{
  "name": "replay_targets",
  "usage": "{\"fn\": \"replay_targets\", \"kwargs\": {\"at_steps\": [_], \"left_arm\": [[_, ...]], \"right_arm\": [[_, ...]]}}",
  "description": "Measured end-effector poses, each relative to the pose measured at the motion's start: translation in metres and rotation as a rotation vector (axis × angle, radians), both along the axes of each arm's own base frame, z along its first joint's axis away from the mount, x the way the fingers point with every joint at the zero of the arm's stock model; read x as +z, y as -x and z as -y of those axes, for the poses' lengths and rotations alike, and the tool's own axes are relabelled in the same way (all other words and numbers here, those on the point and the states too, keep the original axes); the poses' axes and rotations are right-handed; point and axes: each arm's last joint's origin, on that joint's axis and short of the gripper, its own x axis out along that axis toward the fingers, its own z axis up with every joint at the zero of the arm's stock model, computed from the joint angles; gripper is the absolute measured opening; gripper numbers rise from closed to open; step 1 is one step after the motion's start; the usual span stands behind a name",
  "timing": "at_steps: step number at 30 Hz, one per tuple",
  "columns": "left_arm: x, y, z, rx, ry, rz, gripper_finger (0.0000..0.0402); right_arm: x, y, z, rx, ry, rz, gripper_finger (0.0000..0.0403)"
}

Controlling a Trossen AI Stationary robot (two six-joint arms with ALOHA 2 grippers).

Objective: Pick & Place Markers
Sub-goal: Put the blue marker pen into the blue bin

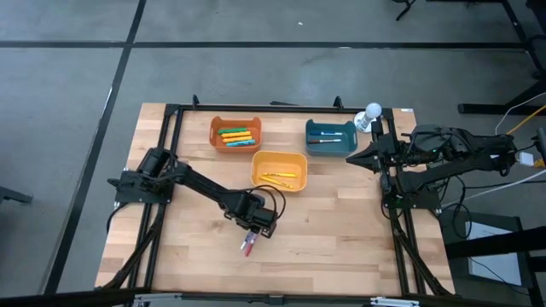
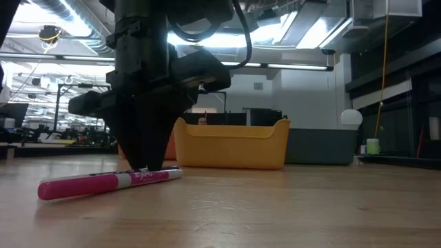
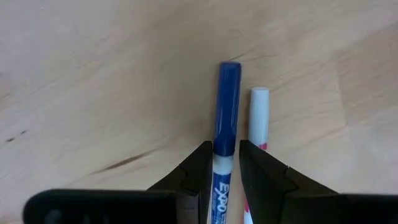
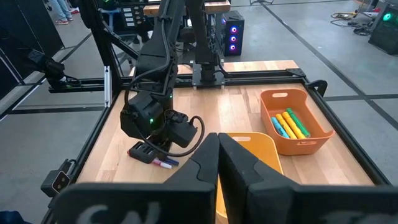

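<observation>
Left gripper (image 3: 225,163) is open around the blue marker (image 3: 226,118) on the table, front of the yellow bin (image 1: 279,169); pink marker (image 2: 103,183) lies just beside it. Close the fingers on the blue, keep clear of the pink, probably untouched. Right gripper (image 4: 217,155) pressed together, parked by the teal bin (image 1: 330,136). Blue barrel reads "EXPO".

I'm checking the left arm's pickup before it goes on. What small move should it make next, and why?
Probably close the fingers on the marker. The left gripper has its fingers part open around the blue marker with a white barrel, which lies flat on the wooden table. A pink marker with a white end lies right beside it, so closing only on the blue one should avoid dragging it.
</observation>
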Motion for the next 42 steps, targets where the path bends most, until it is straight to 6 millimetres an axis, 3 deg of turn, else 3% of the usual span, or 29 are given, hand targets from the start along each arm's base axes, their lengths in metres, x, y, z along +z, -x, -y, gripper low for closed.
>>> {"fn": "replay_targets", "kwargs": {"at_steps": [20, 28, 35, 42], "left_arm": [[-0.007, -0.002, 0.001, -0.021, 0.009, -0.014, 0.0073], [-0.007, -0.002, 0.001, -0.026, 0.015, -0.017, 0.0029], [-0.007, -0.002, 0.001, -0.046, 0.013, -0.014, 0.0027], [0.004, 0.005, -0.002, -0.046, -0.024, -0.019, 0.0027]], "right_arm": [[0.0, 0.0, 0.0, 0.0, 0.0, 0.0, 0.001], [0.0, 0.0, 0.0, 0.0, 0.0, 0.0, 0.001], [0.0, 0.0, 0.0, 0.0, 0.0, 0.0, 0.001], [0.0, 0.0, 0.0, 0.0, 0.0, 0.0, 0.001]]}}
